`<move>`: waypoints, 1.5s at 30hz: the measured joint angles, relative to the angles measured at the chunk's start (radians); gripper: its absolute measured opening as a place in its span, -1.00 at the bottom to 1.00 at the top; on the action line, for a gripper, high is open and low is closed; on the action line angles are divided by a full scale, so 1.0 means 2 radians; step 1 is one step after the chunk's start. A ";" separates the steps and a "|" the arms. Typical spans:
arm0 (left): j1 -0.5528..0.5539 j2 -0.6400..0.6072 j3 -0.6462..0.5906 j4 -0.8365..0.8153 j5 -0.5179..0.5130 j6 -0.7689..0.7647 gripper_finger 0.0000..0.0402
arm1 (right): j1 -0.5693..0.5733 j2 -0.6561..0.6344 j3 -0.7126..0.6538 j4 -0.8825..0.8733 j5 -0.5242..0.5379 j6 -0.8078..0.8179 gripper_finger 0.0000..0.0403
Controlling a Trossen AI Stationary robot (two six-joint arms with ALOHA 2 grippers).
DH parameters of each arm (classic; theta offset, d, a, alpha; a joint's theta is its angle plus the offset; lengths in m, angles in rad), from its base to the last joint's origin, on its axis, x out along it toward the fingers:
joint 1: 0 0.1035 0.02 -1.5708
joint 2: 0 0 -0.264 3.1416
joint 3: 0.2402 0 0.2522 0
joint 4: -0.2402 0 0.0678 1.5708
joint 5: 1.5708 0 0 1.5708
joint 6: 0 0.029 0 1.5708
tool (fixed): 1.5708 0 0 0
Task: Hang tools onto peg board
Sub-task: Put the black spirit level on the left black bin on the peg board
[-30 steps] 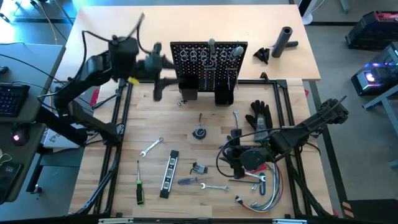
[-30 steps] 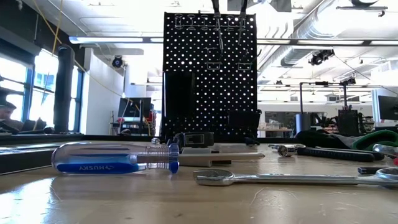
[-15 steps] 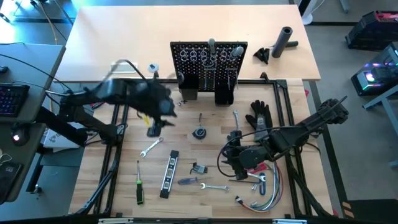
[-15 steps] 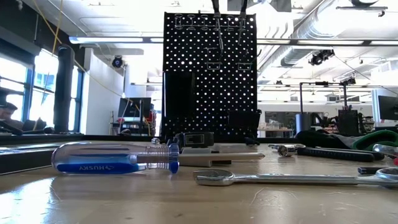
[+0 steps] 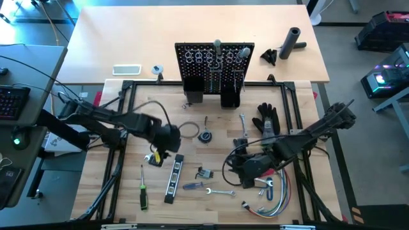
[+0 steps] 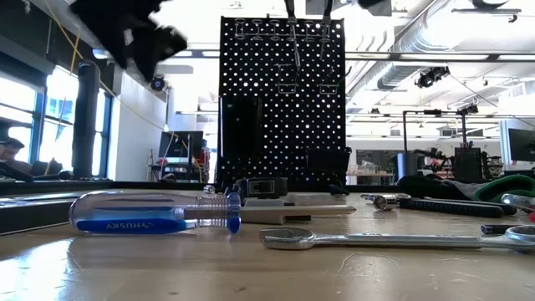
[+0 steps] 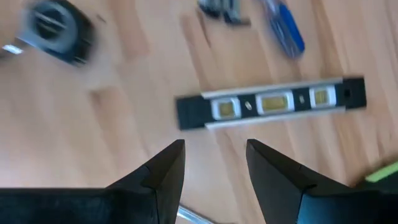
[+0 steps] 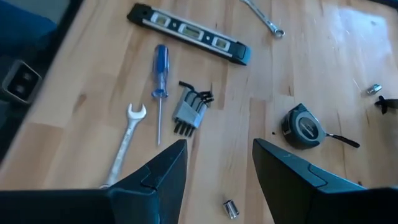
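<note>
The black peg board (image 5: pixel 214 64) stands upright at the table's far middle, with several tools hanging on its hooks; it also shows in the low view (image 6: pixel 282 100). On the table lie the black-yellow level (image 5: pixel 172 179), a green-handled screwdriver (image 5: pixel 143 191), a blue screwdriver (image 5: pixel 193 186), hex keys (image 5: pixel 204 172), a silver wrench (image 5: pixel 220 191) and a tape measure (image 5: pixel 205 136). My left gripper (image 5: pixel 156 152) is open and empty above the table, just left of the level (image 7: pixel 270 104). My right gripper (image 5: pixel 238 167) is open and empty right of the hex keys (image 8: pixel 189 109).
A black glove (image 5: pixel 267 118) and a bundle of coloured wires (image 5: pixel 271 191) lie at the right. A black cylinder (image 5: pixel 293 41) lies to the right of the board. A black frame (image 5: pixel 124 128) borders the work area. Another wrench (image 5: pixel 243 121) lies near the glove.
My left gripper has swung from beside the peg board's left side toward the table's near edge and down. It now hangs low over the table next to the level. Its dark arm has come into the top left of the low view.
</note>
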 joint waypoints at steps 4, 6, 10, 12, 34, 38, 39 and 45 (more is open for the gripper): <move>-0.029 0.000 -0.049 0.045 0.001 -0.020 -0.20 | -0.006 0.038 0.000 0.008 -0.004 -0.021 -0.10; -0.042 0.000 -0.071 0.085 0.002 -0.028 -0.21 | -0.011 0.057 0.000 0.015 -0.013 -0.030 -0.10; -0.060 0.000 -0.104 0.173 0.005 -0.038 -0.22 | -0.024 0.093 0.000 0.047 -0.056 -0.047 -0.10; -0.065 0.000 -0.114 0.201 0.005 -0.040 -0.22 | -0.029 0.108 0.000 0.062 -0.079 -0.054 -0.10; -0.068 0.000 -0.231 0.386 -0.040 -0.102 -0.22 | -0.099 0.136 0.000 0.101 -0.126 -0.086 -0.10; -0.068 0.000 -0.252 0.404 -0.069 -0.136 -0.22 | -0.112 0.143 0.000 0.093 -0.127 -0.086 -0.10; -0.068 0.000 -0.257 0.410 -0.079 -0.147 -0.22 | -0.114 0.144 0.000 0.092 -0.127 -0.086 -0.10; -0.068 0.000 -0.266 0.403 -0.136 -0.261 -0.22 | -0.123 0.161 0.000 0.087 -0.128 -0.086 -0.10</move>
